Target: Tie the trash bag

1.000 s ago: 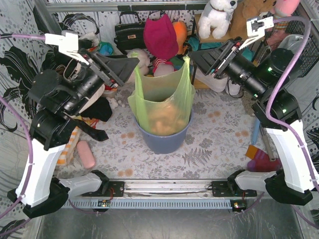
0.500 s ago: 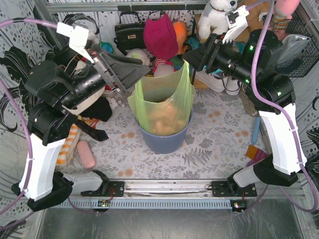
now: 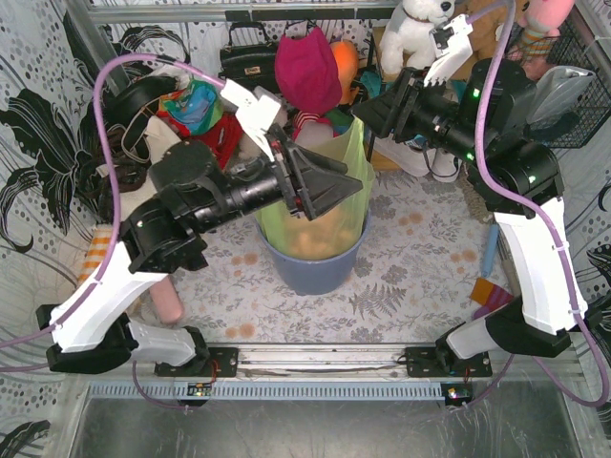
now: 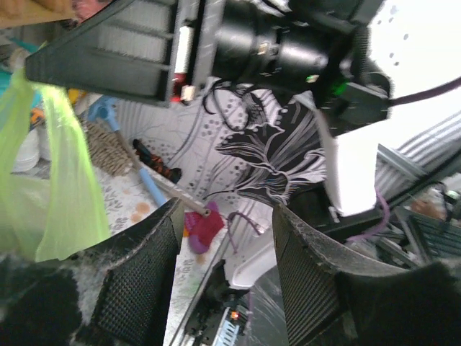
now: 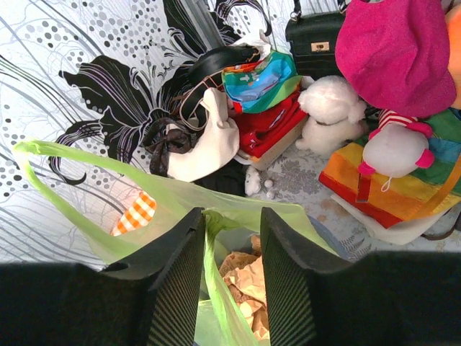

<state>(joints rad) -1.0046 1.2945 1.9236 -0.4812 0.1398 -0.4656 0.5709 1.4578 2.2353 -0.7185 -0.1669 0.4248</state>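
Observation:
The trash bag (image 3: 346, 153), light green with crumpled brown paper (image 3: 313, 239) inside, stands in a blue-grey bin (image 3: 315, 272) at mid table. My left gripper (image 3: 348, 189) reaches across over the bag's mouth, open and empty. In the left wrist view its jaws (image 4: 227, 216) hold nothing, and a green bag handle (image 4: 47, 180) hangs to their left. My right gripper (image 3: 361, 113) is at the top of the bag's right handle. In the right wrist view it (image 5: 232, 216) is open, with a green handle strand (image 5: 216, 267) between the jaws, lying against the left finger (image 5: 180, 267).
Plush toys (image 3: 420, 29), a black handbag (image 3: 246, 62), a magenta hat (image 3: 307, 67) and clothes crowd the back. A pink object (image 3: 172, 303) lies at the left. A long blue-handled tool (image 3: 491, 250) and a red-purple object (image 3: 496, 305) lie at the right. A metal rail (image 3: 315, 361) runs along the front.
My left arm swung right from the bag's left handle to over the bag's mouth. My right gripper sank a little to the right handle's top, then stayed.

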